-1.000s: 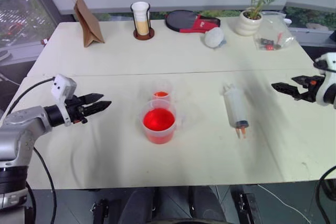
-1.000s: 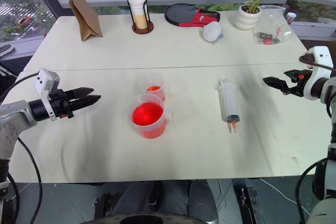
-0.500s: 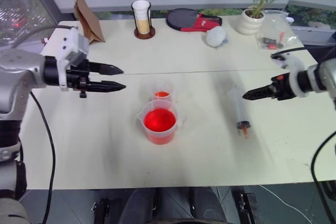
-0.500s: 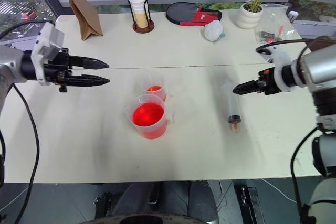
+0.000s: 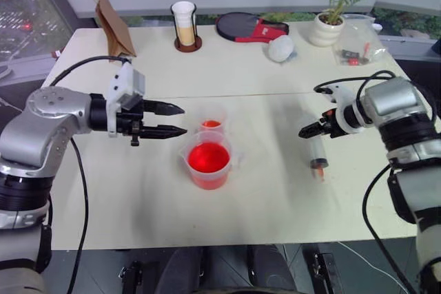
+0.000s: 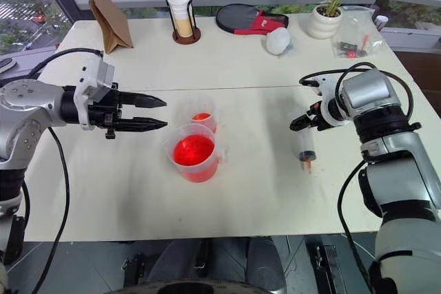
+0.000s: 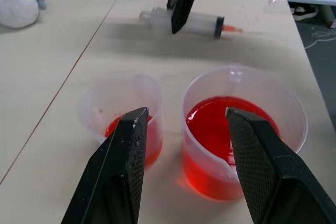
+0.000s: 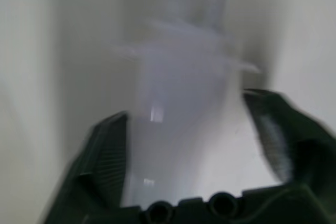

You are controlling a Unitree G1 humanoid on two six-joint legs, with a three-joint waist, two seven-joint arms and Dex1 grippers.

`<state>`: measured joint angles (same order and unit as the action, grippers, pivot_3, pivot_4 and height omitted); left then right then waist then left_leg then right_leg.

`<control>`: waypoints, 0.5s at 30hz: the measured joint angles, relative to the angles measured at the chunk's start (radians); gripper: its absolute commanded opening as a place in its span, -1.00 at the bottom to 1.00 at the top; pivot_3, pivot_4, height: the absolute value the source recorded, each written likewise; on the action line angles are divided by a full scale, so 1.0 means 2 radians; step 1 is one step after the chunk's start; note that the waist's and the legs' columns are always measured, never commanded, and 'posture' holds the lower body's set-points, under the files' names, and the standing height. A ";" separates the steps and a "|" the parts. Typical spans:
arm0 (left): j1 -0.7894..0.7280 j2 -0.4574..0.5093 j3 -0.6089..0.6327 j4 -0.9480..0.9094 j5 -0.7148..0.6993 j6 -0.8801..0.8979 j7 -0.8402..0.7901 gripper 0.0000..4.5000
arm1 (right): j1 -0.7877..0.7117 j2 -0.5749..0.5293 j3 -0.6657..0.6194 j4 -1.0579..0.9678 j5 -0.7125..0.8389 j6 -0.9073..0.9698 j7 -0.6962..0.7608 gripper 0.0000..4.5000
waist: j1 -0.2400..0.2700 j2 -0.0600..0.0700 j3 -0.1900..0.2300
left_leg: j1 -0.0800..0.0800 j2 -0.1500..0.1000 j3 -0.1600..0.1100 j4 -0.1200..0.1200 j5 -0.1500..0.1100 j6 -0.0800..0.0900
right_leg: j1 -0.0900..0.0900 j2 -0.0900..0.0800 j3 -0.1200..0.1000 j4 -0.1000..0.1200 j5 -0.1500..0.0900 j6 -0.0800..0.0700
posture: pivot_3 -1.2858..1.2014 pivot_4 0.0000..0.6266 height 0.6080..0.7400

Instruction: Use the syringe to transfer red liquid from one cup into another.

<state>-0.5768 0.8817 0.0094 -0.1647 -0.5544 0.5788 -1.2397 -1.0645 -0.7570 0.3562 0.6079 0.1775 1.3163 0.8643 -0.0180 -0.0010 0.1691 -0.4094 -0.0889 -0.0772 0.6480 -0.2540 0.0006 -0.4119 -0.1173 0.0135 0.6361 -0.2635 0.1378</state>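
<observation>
The syringe point(image 5: 313, 144) lies flat on the table right of centre, its orange-red tip point(image 6: 306, 163) toward me. My right gripper point(image 6: 295, 126) is down over the barrel; in the right wrist view its fingers point(image 8: 113, 145) stand apart on either side of the blurred barrel point(image 8: 184, 77), and contact cannot be told. The wide beaker point(image 5: 208, 163) of red liquid point(image 7: 226, 124) stands mid-table. Just behind it is the small cup point(image 5: 211, 123) with a little red liquid. My left gripper point(image 5: 178, 120) hovers open, just left of both cups, pointing at them.
Along the far edge stand a brown paper bag point(image 5: 114, 22), a white cup in a dark holder point(image 5: 185, 25), a black and red paddle point(image 5: 251, 29), a white ball point(image 5: 281, 48), a potted plant point(image 5: 331, 22) and a clear plastic bag point(image 5: 358, 46).
My right gripper has swung in from the right edge and dropped onto the syringe barrel. My left gripper has risen and moved right, up to the cups.
</observation>
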 measured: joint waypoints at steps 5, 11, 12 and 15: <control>0.010 0.000 0.009 0.002 0.000 -0.001 0.012 0.07 | -0.002 0.003 0.000 -0.006 -0.003 0.010 0.004 -0.38 | 0.000 0.000 0.000 | 0.000 0.000 0.000 0.000 0.000 0.000 | 0.000 0.000 0.000 0.000 0.000 0.000 | 0.03 -0.52 0.99; 0.005 0.000 0.028 0.041 -0.002 -0.009 0.018 0.07 | -0.025 0.007 -0.075 -0.047 0.054 0.005 0.034 -0.38 | 0.000 0.001 0.001 | 0.000 0.000 0.000 0.000 0.000 0.000 | -0.001 0.000 0.000 0.001 0.000 0.000 | 0.03 -0.52 0.99; 0.000 0.000 0.029 0.049 -0.002 -0.009 0.017 0.07 | -0.033 0.007 -0.096 -0.063 0.067 -0.009 0.044 -0.38 | 0.000 0.001 0.001 | 0.000 0.000 0.000 0.000 0.000 0.000 | -0.002 0.000 0.000 0.002 0.000 0.000 | 0.03 -0.52 0.99; -0.036 0.000 0.035 0.087 -0.010 -0.007 0.008 0.07 | -0.063 0.035 -0.214 -0.194 0.151 -0.073 0.070 -0.38 | 0.001 0.000 0.001 | -0.001 0.000 0.000 0.000 0.000 0.000 | -0.005 0.000 0.000 0.006 0.000 0.000 | 0.03 -0.52 0.99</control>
<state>-0.6482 0.8823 0.0788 0.0099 -0.5753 0.5654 -1.2232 -1.1911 -0.6876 -0.0714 0.2208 0.4798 1.1707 1.0039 -0.0170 -0.0009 0.1712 -0.4123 -0.0886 -0.0777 0.6472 -0.2537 0.0002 -0.4209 -0.1174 0.0127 0.6477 -0.2635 0.1383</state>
